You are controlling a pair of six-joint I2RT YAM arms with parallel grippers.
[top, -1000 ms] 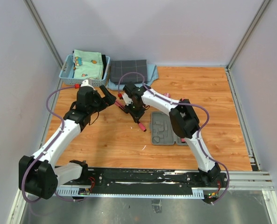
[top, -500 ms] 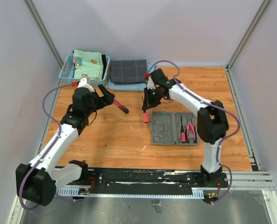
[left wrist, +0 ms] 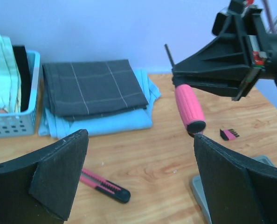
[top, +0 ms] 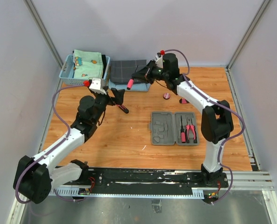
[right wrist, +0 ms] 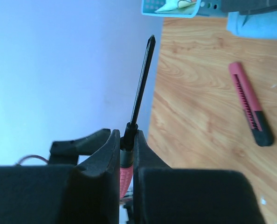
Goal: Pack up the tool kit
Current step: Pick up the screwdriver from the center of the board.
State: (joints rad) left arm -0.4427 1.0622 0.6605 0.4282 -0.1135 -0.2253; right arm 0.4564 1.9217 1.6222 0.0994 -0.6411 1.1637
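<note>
The screwdriver (left wrist: 190, 108), which looks light and stiff, hangs high near the back, well apart from the open case (top: 162, 128) on the tabletop (top: 106, 140), pinched by the shut right fingers (right wrist: 106, 154) where its thin, slippery shaft meets the fat pink handle, while the left fingers (left wrist: 59, 172) gape wide and hold nothing.

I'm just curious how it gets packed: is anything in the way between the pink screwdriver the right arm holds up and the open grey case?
Nothing visible blocks it. The screwdriver, clamped in the right fingers, is up in the air, and the case lies open. Only the round tape and a small pink-and-black item lie flat beside that path.
</note>
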